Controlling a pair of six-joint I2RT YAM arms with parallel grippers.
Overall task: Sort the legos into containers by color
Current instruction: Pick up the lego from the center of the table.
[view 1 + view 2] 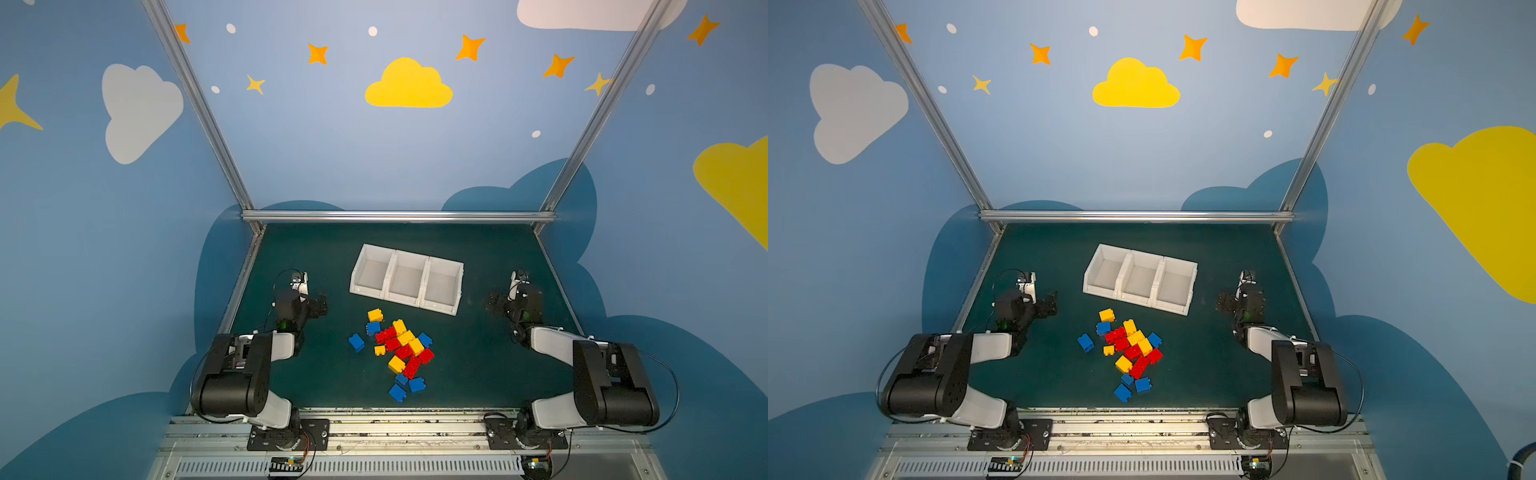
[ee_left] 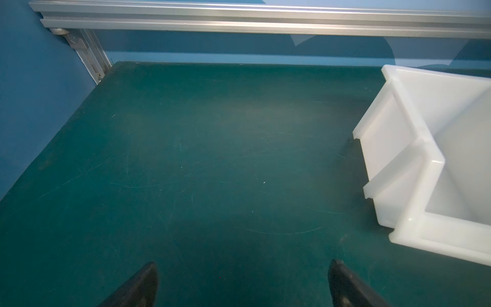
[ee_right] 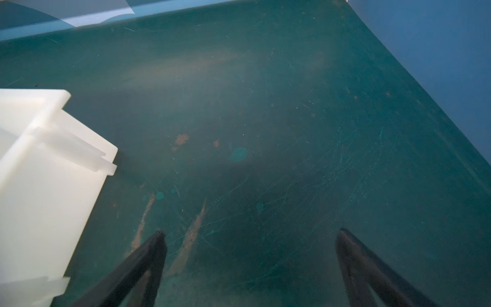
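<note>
In both top views the white plastic three-part box (image 1: 406, 277) is bright and sharp; the dark green table mat (image 1: 478, 365) around it is dim. Silver metal bars (image 1: 203, 108) behind the box lean outward. In the right wrist view the box is blurry.

Scuffed dark green tabletop (image 1: 478, 353) bounded behind by aluminium rail (image 1: 399, 216), backed by blue wall (image 1: 332, 145) bearing yellow cloud (image 1: 408, 85), white cloud (image 1: 139, 112), orange stars (image 1: 470, 48).

Lego pile (image 1: 405, 351) on the table (image 1: 478, 374), towards its front; container row (image 1: 365, 293) just behind the pile
</note>
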